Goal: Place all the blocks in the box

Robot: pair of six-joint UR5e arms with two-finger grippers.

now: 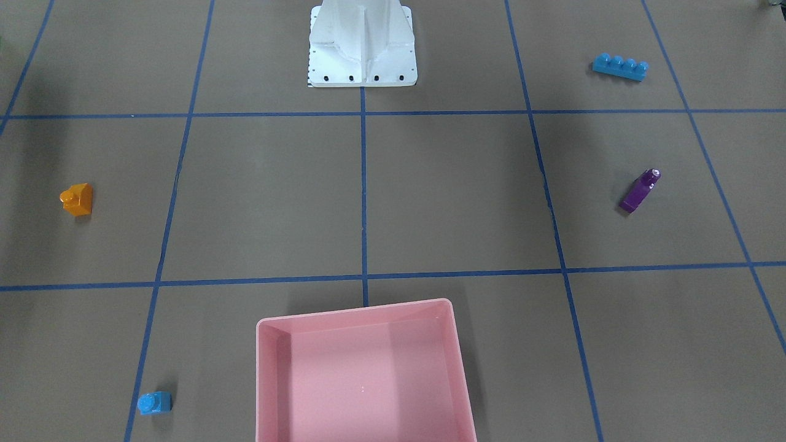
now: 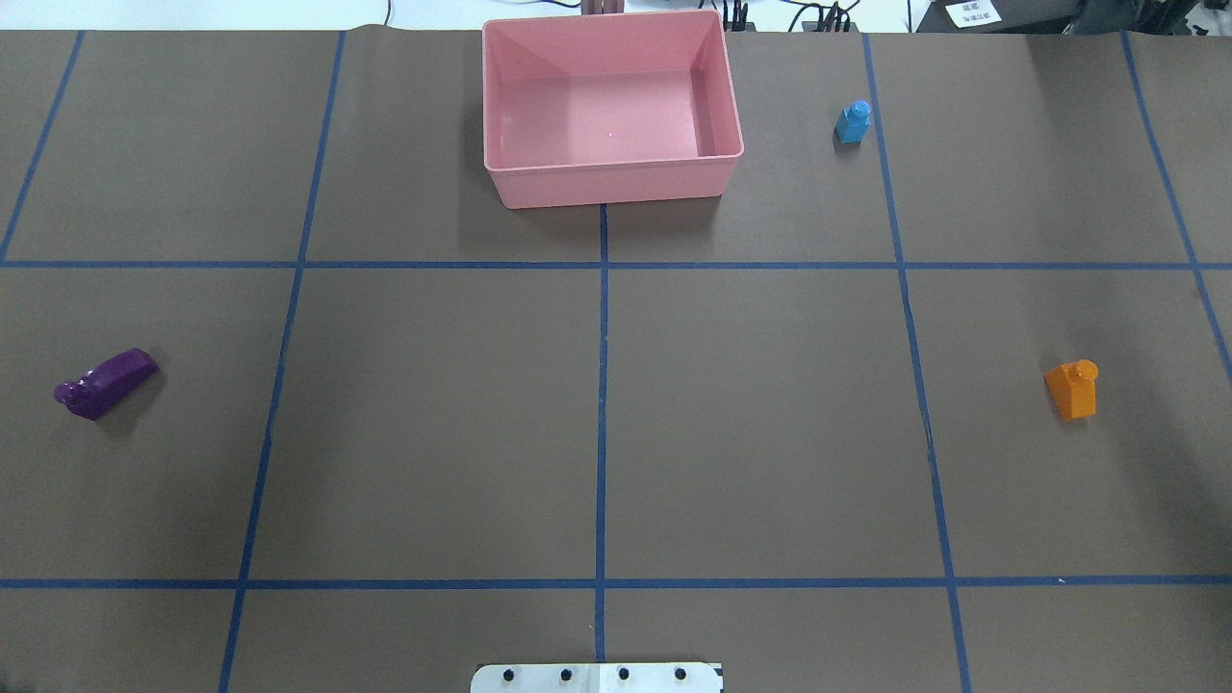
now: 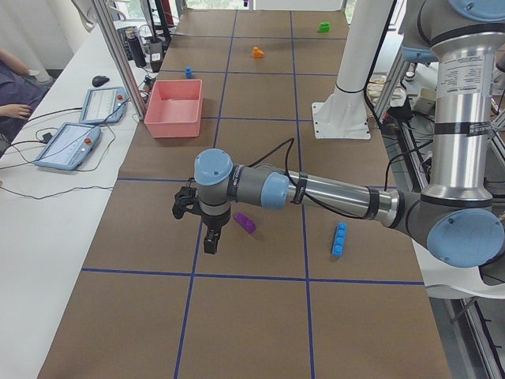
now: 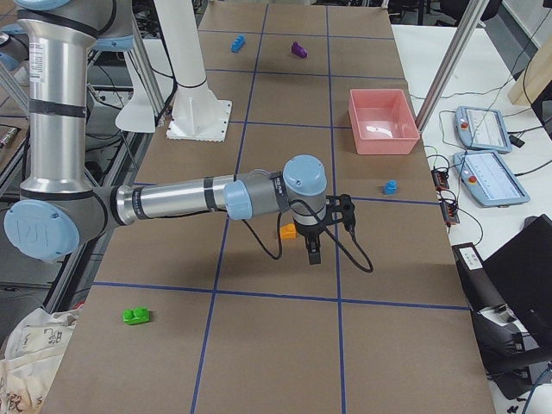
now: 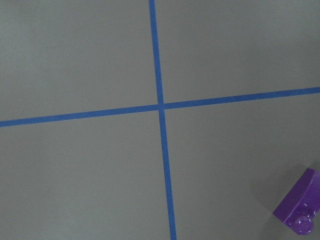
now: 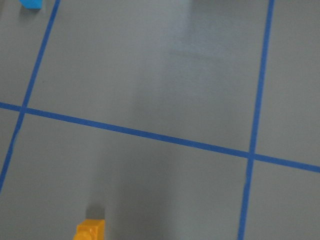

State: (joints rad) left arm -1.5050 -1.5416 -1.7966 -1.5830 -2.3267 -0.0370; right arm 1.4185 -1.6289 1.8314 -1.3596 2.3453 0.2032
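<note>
A bench (image 2: 433, 433) with an empty pink box (image 2: 612, 183) at its far edge. The left pincer (image 3: 210, 246) hovers by the purple block (image 2: 104, 383), the right pincer (image 4: 312, 252) by the orange block (image 2: 1072, 389); apart or together, I cannot tell. The purple block seems tipped and might slip when squeezed.

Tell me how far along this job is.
Done: nothing; the pink box is empty. In hand: nothing visibly; the left gripper hangs by the purple brick, the right gripper by the orange brick, jaws unreadable. Left: those two plus the light-blue brick, long blue brick and green brick, all on the table.
</note>
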